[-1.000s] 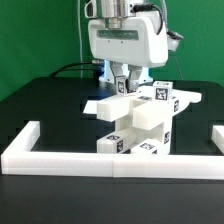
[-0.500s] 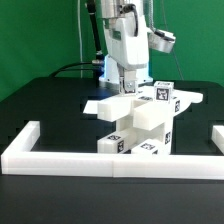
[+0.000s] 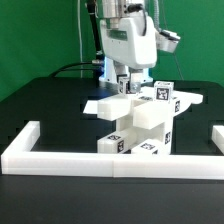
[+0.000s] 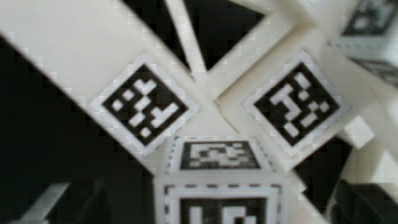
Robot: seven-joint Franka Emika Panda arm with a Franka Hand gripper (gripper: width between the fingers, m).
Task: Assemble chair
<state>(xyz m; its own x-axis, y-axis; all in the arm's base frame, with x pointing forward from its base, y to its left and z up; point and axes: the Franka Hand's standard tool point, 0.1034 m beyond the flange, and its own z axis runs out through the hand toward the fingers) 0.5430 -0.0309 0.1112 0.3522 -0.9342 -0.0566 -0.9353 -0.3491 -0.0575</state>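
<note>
The chair (image 3: 136, 122) is a blocky white stack of tagged slabs and blocks in the middle of the black table. My gripper (image 3: 126, 84) hangs straight down over its top, towards the exterior view's left, with its jaws on either side of a short upright white post (image 3: 125, 88) that carries a tag. In the wrist view this post (image 4: 217, 190) stands in the space between the jaws, with a tag on its top and one on its side. Behind it two tagged white slabs (image 4: 150, 100) (image 4: 295, 100) spread in a V. The fingers are open around the post.
A long low white border wall (image 3: 100, 158) runs along the front, with side arms at the exterior view's left (image 3: 25, 135) and right (image 3: 215, 135). A green backdrop stands behind the arm. Cables lie at the back left of the table.
The hand has turned about its vertical axis over the post, from facing the camera broadside to standing at an angle. It stays at the same spot and height. The chair has not moved.
</note>
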